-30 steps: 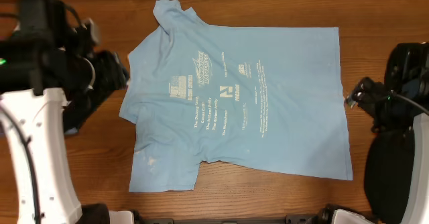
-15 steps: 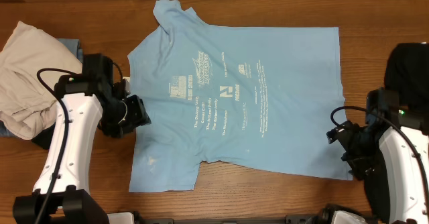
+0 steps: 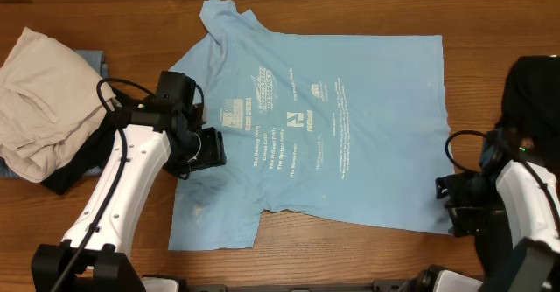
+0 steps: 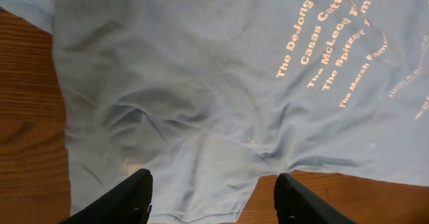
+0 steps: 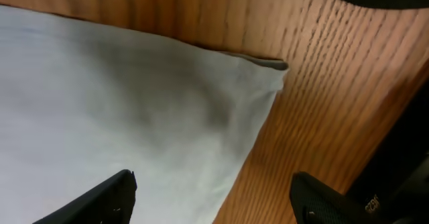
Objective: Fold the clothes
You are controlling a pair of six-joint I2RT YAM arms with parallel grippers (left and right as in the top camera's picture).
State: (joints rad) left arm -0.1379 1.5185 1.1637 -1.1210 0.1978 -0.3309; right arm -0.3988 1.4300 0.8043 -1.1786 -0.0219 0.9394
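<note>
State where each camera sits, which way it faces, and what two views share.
Overhead: fixed above the table, looking down at the spread light-blue T-shirt; it shows the left gripper over the shirt and the right gripper by a hem corner.
Left wrist: on the left arm, facing down at wrinkled shirt fabric and lettering; its open fingers show.
Right wrist: on the right arm, facing down at a shirt corner on wood; its open fingers show.
Shared: overhead and left wrist both show the lettering.
</note>
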